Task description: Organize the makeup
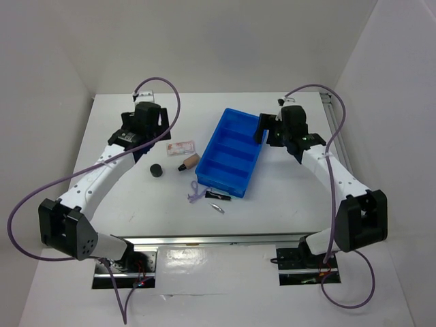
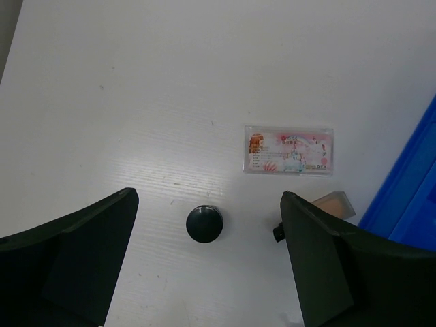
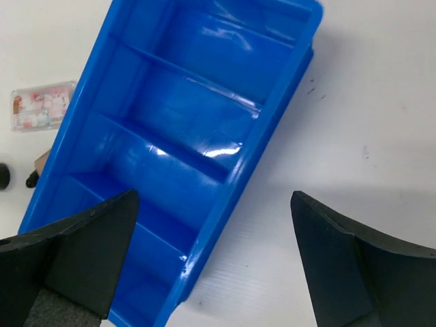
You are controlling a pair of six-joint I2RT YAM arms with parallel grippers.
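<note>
The black round pot (image 1: 157, 170) sits left of the blue divided tray (image 1: 231, 151), with the pinkish flat packet (image 1: 181, 147) and the tan tube (image 1: 189, 163) between them. The thin purple loop (image 1: 195, 194), a dark stick (image 1: 219, 196) and a silvery stick (image 1: 216, 208) lie by the tray's near end. My left gripper (image 1: 148, 144) is open and empty above the table; its wrist view shows the pot (image 2: 204, 223) between the fingers, the packet (image 2: 289, 150) and the tube (image 2: 334, 204). My right gripper (image 1: 267, 133) is open and empty over the tray's right rim (image 3: 272, 116).
The tray's compartments hold nothing. White walls stand left, right and behind the table. Purple cables loop from both arms. The right wrist view also catches the packet (image 3: 42, 105) at its left edge.
</note>
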